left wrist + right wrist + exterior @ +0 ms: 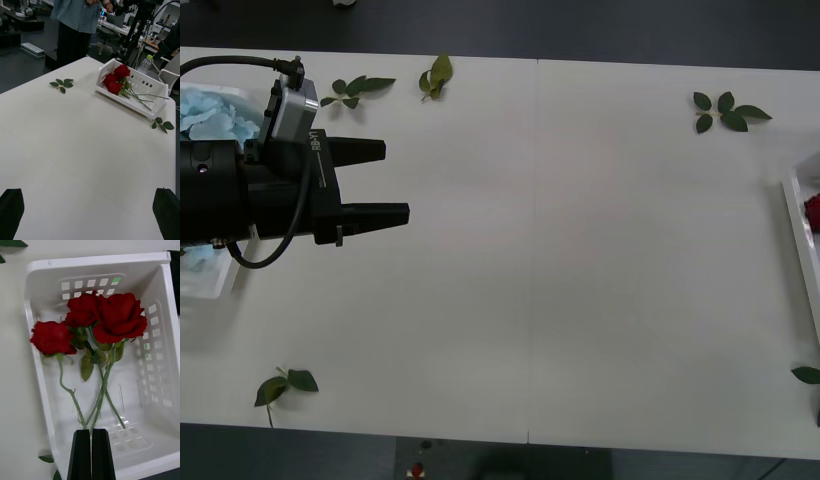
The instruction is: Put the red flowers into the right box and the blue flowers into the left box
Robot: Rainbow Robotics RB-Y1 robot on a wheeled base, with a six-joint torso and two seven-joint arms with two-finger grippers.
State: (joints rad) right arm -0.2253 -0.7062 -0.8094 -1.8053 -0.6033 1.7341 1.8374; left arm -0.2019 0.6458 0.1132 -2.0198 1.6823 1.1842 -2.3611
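— What's closest to the lens?

— The right gripper (91, 435), black fingers pressed together with nothing between them, poised over the right box (39, 363) where the red flowers (99, 317) lie, stems crossing toward the fingers.

— And the other arm?

— The left gripper (380, 183) hangs over the desk (560, 260) beside the left box (210, 285), fingers spread wide and empty. The blue flowers (210, 115) rest in that box, partly hidden by the arm.

— Anything else?

— Loose leaf sprigs (728, 110) scattered on the desk.
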